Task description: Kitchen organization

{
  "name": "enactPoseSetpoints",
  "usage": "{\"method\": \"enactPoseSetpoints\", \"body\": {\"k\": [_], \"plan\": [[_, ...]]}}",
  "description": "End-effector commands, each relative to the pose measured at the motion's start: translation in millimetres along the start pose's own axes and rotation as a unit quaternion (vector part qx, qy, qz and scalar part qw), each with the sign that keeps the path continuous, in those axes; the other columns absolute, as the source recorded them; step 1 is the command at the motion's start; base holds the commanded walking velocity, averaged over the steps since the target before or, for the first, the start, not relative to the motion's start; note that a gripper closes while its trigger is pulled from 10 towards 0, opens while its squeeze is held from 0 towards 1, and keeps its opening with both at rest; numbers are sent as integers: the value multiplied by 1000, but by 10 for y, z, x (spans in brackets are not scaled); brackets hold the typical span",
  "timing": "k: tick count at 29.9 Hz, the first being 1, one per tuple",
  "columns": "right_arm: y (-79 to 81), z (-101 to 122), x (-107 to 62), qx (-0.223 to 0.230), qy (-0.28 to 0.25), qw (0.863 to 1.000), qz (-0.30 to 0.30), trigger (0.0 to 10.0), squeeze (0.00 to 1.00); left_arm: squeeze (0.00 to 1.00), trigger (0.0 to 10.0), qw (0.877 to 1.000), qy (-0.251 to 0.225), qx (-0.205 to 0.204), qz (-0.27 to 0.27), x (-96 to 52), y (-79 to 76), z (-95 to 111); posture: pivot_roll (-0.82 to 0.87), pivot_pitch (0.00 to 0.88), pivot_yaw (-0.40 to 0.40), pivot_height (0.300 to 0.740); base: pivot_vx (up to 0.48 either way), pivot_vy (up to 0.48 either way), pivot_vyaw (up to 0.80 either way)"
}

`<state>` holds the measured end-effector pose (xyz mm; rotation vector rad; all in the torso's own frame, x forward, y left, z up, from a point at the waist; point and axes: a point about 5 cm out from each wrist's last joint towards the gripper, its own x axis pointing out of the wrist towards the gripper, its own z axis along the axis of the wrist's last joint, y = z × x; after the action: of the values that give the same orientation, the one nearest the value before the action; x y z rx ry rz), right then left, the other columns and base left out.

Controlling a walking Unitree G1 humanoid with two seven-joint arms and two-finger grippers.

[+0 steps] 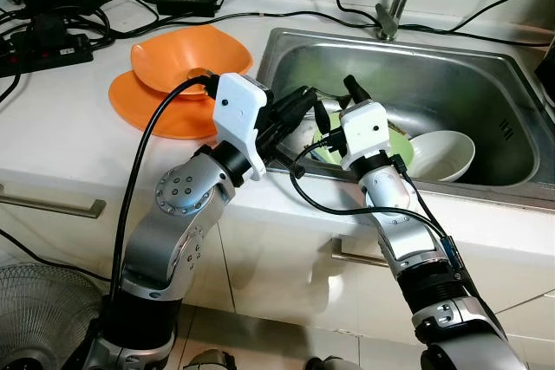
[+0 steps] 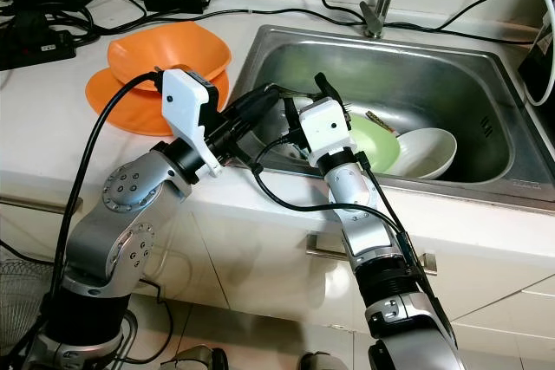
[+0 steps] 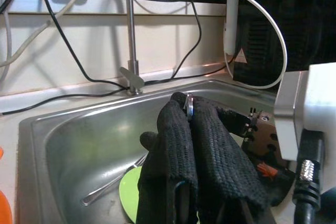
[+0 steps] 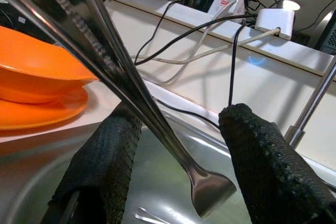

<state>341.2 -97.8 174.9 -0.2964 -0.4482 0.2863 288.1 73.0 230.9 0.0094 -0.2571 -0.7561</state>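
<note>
My left gripper (image 1: 300,107) hangs over the left rim of the steel sink (image 1: 486,67). It is shut on a metal utensil (image 4: 136,93), whose end pokes out between the fingertips (image 3: 178,109). My right gripper (image 1: 334,100) faces it from close by, over the sink. It is open, and the utensil's long handle slants across the gap between its fingers (image 4: 262,161) without being clamped. A green plate (image 1: 401,146) and a white bowl (image 1: 442,155) lie in the sink behind the right wrist.
An orange bowl (image 1: 186,54) sits on an orange plate (image 1: 147,106) on the counter left of the sink. Another utensil (image 3: 113,182) lies in the basin. The faucet (image 1: 395,6) rises behind it. Cables and a power strip (image 1: 48,45) cross the back of the counter.
</note>
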Motion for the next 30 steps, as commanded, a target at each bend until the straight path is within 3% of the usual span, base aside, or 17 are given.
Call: {"method": "enactPoseSetpoints", "body": {"k": [1, 3, 4, 5, 6, 24, 29, 30], "plan": [[-20, 72, 27, 4, -16, 1000, -10, 10000, 0, 0, 10000, 1000, 2, 1, -15, -3, -49, 5, -4, 74, 10, 740, 0, 0, 0], [-18, 73, 28, 4, -16, 1000, -10, 10000, 0, 0, 10000, 1000, 2, 1, -15, -3, -48, 6, -4, 74, 10, 740, 0, 0, 0], [-13, 76, 29, 5, -17, 1000, -8, 4902, 0, 0, 10000, 1000, 2, 2, -14, -4, -46, 6, -4, 75, 10, 740, 0, 0, 0], [-13, 76, 29, 5, -17, 1000, -8, 4902, 0, 0, 10000, 1000, 2, 2, -14, -4, -46, 6, -4, 75, 10, 740, 0, 0, 0], [-5, 78, 30, 7, -18, 1000, -6, 0, 0, 0, 10000, 1000, 2, 3, -15, -5, -44, 6, -4, 75, 10, 740, 0, 0, 0], [17, 58, 36, 10, -15, 1000, 1, 0, 0, 0, 10000, 1000, 0, 3, -24, 1, -55, 24, 1, 64, 11, 740, 0, 0, 0], [21, 49, 34, 10, -13, 1000, 1, 0, 0, 0, 10000, 999, -20, 23, 22, 27, 45, 73, 1, 67, 11, 740, 0, 0, 0], [15, 46, 31, 9, -13, 1000, 0, 0, 0, 1000, 10000, 999, -18, 21, 33, 25, 75, 60, 0, 68, 11, 740, 0, 0, 0]]}}
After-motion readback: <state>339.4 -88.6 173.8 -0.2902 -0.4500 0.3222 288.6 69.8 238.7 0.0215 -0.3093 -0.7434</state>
